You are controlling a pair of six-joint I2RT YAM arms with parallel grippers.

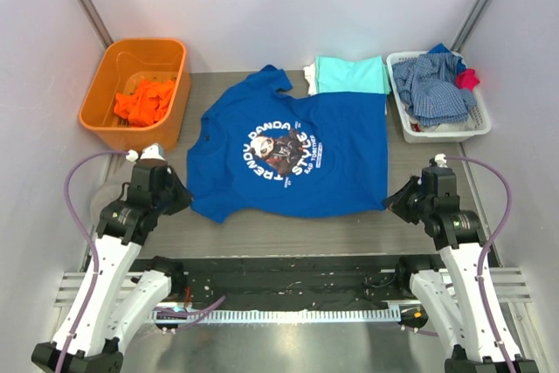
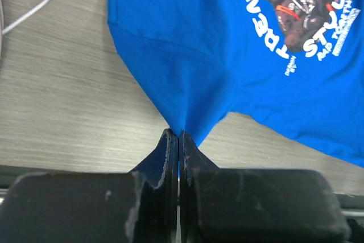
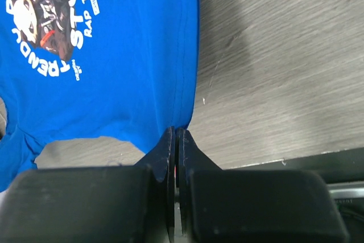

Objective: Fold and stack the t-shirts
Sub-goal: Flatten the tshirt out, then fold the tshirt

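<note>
A royal blue t-shirt (image 1: 288, 155) with a round white-and-dark print is held spread face up, its near edge lifted off the table. My left gripper (image 1: 187, 199) is shut on its near left corner; the left wrist view shows the blue cloth (image 2: 187, 83) pinched between the jaws (image 2: 179, 135). My right gripper (image 1: 389, 199) is shut on its near right hem corner, seen in the right wrist view (image 3: 175, 131) with the shirt (image 3: 114, 78). A folded aqua t-shirt (image 1: 351, 74) lies at the back, on a white one (image 1: 309, 73). An orange t-shirt (image 1: 144, 100) lies in the orange bin.
An orange bin (image 1: 105, 85) stands at the back left. A white basket (image 1: 419, 133) at the back right holds a blue-and-white checked garment (image 1: 432, 85) and a small red cloth (image 1: 468, 78). A black rail (image 1: 288, 272) runs along the table's near edge.
</note>
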